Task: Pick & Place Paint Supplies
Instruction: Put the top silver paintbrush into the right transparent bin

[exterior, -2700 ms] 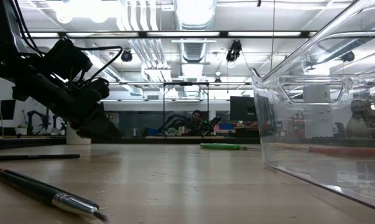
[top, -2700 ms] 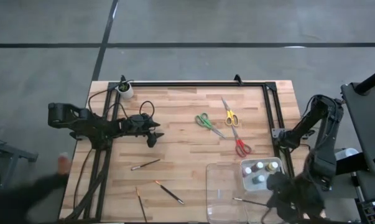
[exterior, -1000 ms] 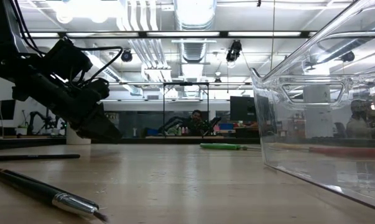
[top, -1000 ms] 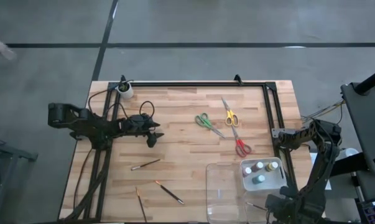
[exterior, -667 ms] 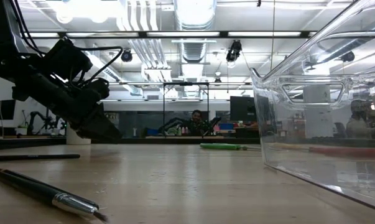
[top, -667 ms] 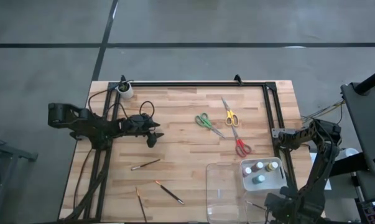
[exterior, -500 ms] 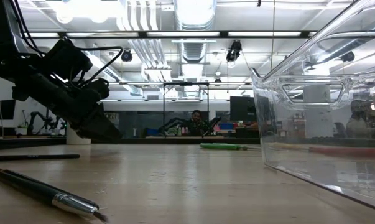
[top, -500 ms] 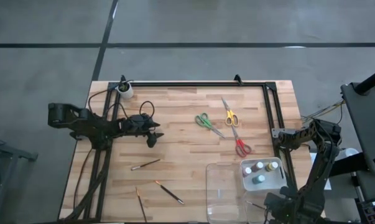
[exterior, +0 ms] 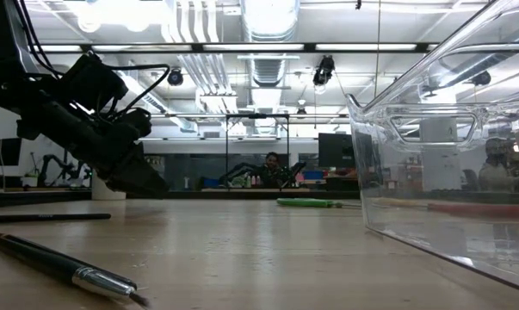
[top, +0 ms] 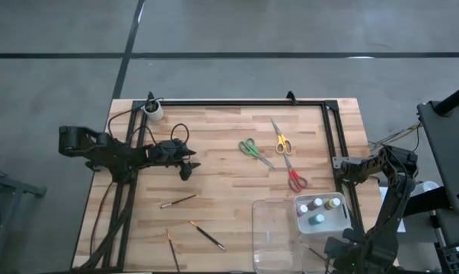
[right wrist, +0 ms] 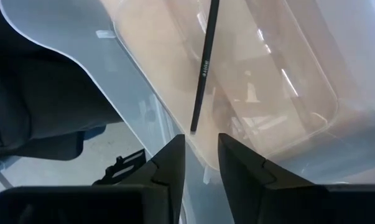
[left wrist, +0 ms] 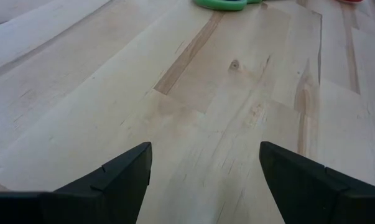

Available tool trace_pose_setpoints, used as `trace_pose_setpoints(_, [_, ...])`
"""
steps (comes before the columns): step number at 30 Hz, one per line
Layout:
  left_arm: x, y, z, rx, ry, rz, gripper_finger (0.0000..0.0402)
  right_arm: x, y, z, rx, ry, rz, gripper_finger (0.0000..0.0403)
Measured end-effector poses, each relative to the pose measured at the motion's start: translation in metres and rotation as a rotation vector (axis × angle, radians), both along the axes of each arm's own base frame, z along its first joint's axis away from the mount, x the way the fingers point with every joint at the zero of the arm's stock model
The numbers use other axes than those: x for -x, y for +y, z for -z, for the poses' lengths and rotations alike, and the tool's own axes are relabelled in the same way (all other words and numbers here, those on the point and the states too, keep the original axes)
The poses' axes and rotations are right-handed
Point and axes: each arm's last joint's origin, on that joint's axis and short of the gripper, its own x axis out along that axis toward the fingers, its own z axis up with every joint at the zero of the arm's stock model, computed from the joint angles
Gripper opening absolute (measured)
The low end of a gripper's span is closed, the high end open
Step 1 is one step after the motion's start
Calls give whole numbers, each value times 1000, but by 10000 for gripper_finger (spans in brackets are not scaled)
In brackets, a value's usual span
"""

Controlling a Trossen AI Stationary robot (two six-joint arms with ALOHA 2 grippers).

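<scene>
My right gripper hangs over the near right corner of the clear tray, pointing down. Its fingers stand slightly open with nothing between them. A thin dark brush lies inside the tray, its end just beyond the fingertips; it also shows from above as the brush. Several paint bottles stand in the tray's far right compartment. Green scissors, yellow scissors and red scissors lie flat on the table. My left gripper waits open at the table's left, just above the wood.
Three brushes lie on the near left of the table; one brush shows close in the low view. A small white cup stands at the far left corner. A black frame rail runs along the far edge.
</scene>
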Motion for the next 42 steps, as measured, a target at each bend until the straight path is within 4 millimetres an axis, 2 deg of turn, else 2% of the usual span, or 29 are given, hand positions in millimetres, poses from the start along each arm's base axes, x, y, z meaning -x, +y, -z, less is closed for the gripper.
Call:
trace_pose_setpoints(4, [0, 0, 0, 0, 0, 0, 303, 0, -1, -8, -17, -12, -1, 93])
trace_pose_setpoints(13, [0, 0, 0, 0, 0, 0, 303, -3, -11, -45, -107, -143, 65, 93])
trace_pose_setpoints(20, [0, 0, 0, 1, 2, 0, 303, -16, -36, -60, -38, -238, 170, 93])
trace_pose_setpoints(27, [0, 0, 0, 1, 4, 0, 303, -32, -63, -84, 33, -449, 71, 93])
trace_pose_setpoints(32, [0, 0, 0, 2, 5, 0, 303, -45, -84, -100, 164, -615, -134, 93])
trace_pose_setpoints(36, [0, 0, 0, 1, 5, 0, 303, -61, -102, -108, 388, -749, -276, 93])
trace_pose_setpoints(42, [0, 0, 0, 2, 5, 0, 303, -91, -134, -113, 660, -784, -303, 93])
